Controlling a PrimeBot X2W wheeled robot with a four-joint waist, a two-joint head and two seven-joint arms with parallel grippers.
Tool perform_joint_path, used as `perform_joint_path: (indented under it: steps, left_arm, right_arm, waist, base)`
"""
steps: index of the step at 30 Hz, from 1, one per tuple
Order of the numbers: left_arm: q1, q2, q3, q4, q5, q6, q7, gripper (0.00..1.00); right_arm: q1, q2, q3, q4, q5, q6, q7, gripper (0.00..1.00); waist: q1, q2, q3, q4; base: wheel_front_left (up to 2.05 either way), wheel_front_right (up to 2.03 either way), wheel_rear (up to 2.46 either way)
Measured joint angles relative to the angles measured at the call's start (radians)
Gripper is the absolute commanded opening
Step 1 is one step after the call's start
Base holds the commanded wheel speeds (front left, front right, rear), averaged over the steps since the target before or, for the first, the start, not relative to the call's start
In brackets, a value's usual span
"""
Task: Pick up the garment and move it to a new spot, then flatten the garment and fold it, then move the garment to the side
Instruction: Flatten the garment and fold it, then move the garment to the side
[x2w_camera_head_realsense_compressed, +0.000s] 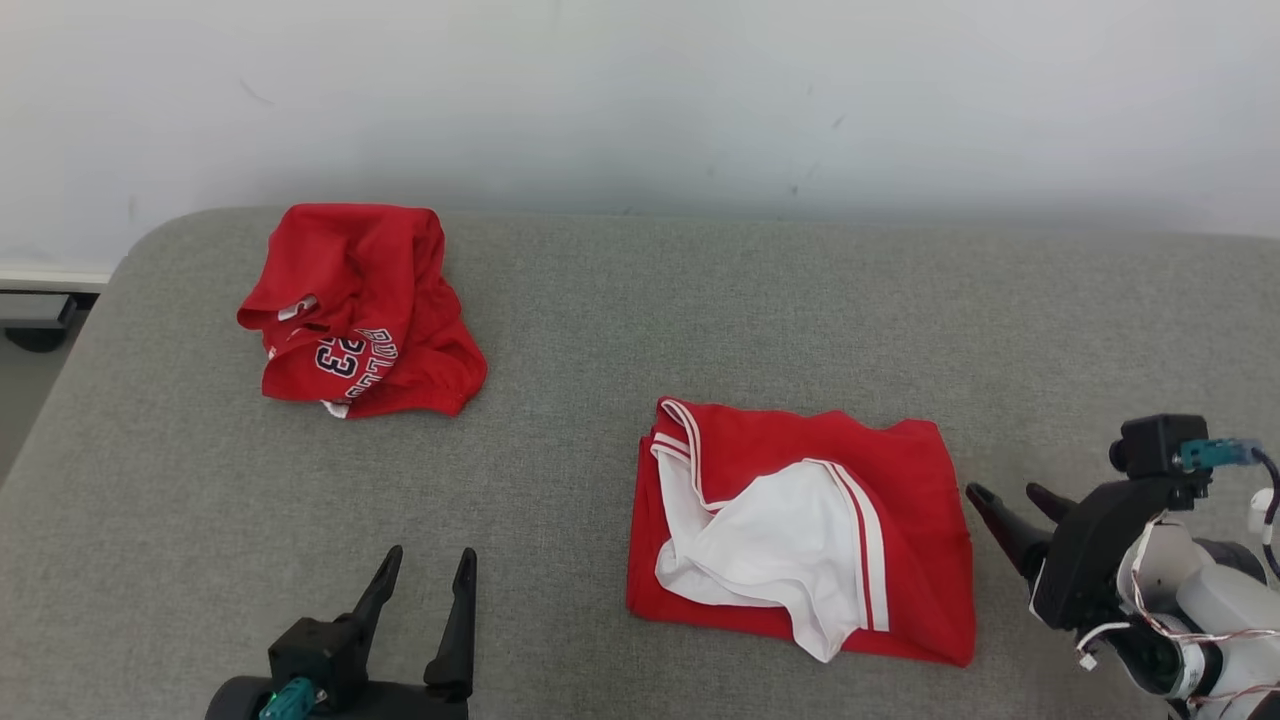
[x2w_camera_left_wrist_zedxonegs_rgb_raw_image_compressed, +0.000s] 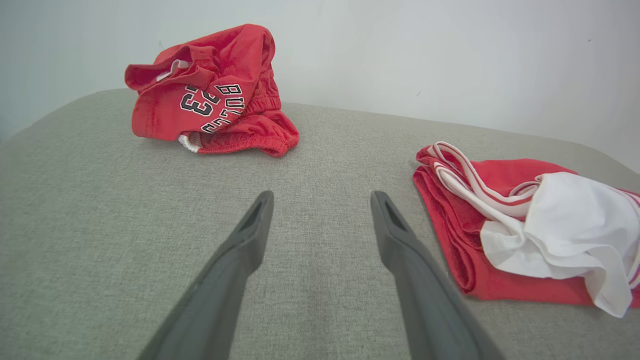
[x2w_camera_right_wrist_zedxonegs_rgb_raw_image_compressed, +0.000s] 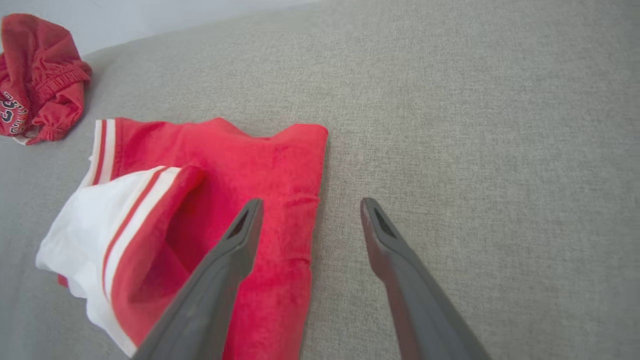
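Observation:
The garment (x2w_camera_head_realsense_compressed: 900, 480) is red with white trim and a white lining turned out, and it lies folded flat right of centre on the grey surface. In the left wrist view the garment (x2w_camera_left_wrist_zedxonegs_rgb_raw_image_compressed: 500, 280) sits at the right. My right gripper (x2w_camera_head_realsense_compressed: 1005, 490) is open just off the garment's right edge with nothing between its fingers. In the right wrist view the right gripper (x2w_camera_right_wrist_zedxonegs_rgb_raw_image_compressed: 311, 202) straddles the edge of the garment (x2w_camera_right_wrist_zedxonegs_rgb_raw_image_compressed: 260, 165), apart from it. My left gripper (x2w_camera_head_realsense_compressed: 432, 552) stands open over bare surface at the lower left, and the left gripper (x2w_camera_left_wrist_zedxonegs_rgb_raw_image_compressed: 322, 196) is empty.
A second red garment (x2w_camera_head_realsense_compressed: 360, 310) with a printed number lies crumpled at the back left, also seen as the crumpled garment (x2w_camera_left_wrist_zedxonegs_rgb_raw_image_compressed: 210, 95) and the crumpled garment (x2w_camera_right_wrist_zedxonegs_rgb_raw_image_compressed: 40, 85). The grey padded surface (x2w_camera_head_realsense_compressed: 640, 320) ends at a white wall (x2w_camera_head_realsense_compressed: 640, 100) behind and drops off at its left edge (x2w_camera_head_realsense_compressed: 60, 380).

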Motion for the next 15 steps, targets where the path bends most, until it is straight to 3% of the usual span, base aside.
perform_joint_path:
  steps: [15]
  left_arm:
    - [-0.029,-0.026,-0.019,-0.005,0.009,0.000,0.000,1.00]
  right_arm:
    - [-0.015,0.003,0.084,0.038,-0.061,-0.036,0.098,1.00]
  waist:
    - [0.0000,0.0001,0.023,0.032]
  base:
    - [0.00,0.00,0.00]
